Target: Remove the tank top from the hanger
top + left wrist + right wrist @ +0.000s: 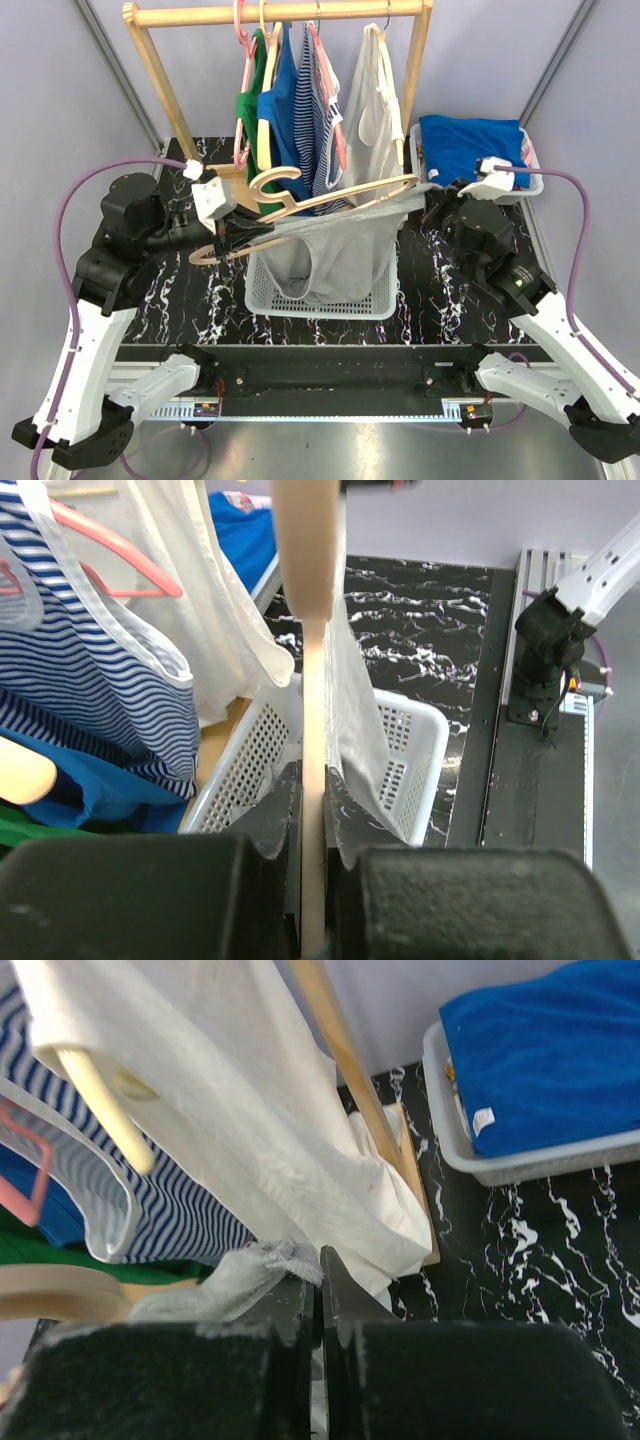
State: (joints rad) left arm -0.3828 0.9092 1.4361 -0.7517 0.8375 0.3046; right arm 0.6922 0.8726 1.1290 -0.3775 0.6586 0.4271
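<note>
Left fingers (272,825) clamp wooden hanger (313,700) steady over basket (320,308); right fingers (290,1305) pinched shut on grey tank top (335,250), likely to peel it off.

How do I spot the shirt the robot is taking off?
Look at the white basket in the middle of the black table. The grey tank top droops into it from a wooden hanger. It's the only grey top, and the only one off the rack.
</note>
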